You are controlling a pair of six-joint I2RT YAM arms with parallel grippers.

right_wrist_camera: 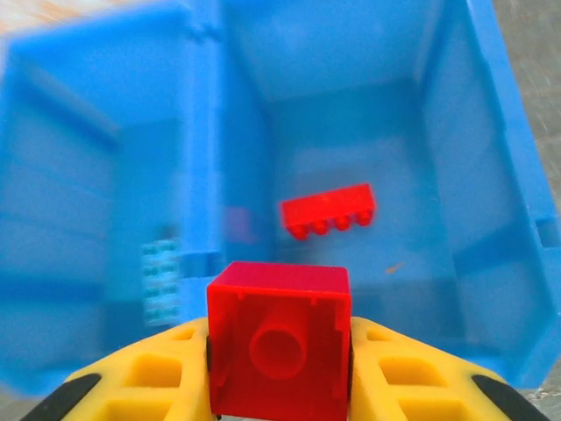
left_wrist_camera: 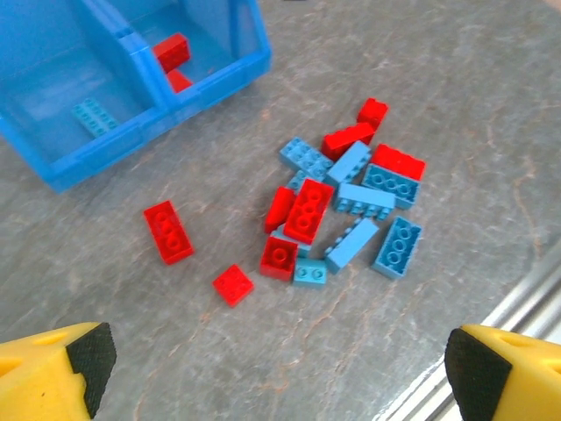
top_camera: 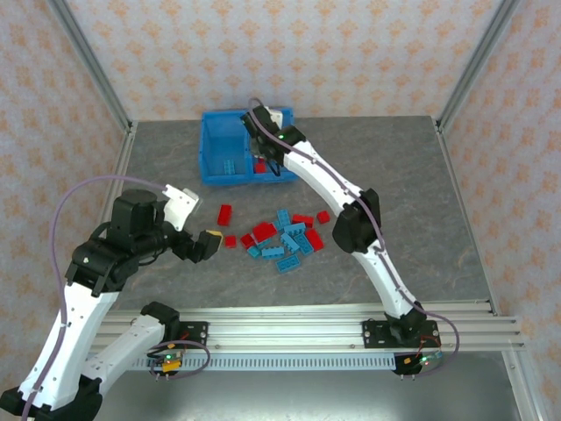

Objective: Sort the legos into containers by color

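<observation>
A: Right gripper (top_camera: 260,158) is pinching a square red brick (right_wrist_camera: 279,346) above the bin's (top_camera: 215,145) right compartment. A long red brick (right_wrist_camera: 328,210) lies on that compartment's floor. This looks like the drop step.
B: Next move likely needs the jaws opened, clear of the bin's divider. Left gripper (left_wrist_camera: 280,377)?
A: Jaws spread wide, nothing held. It hovers to the left of the loose pile (left_wrist_camera: 346,206) on the bin's near side.
</observation>
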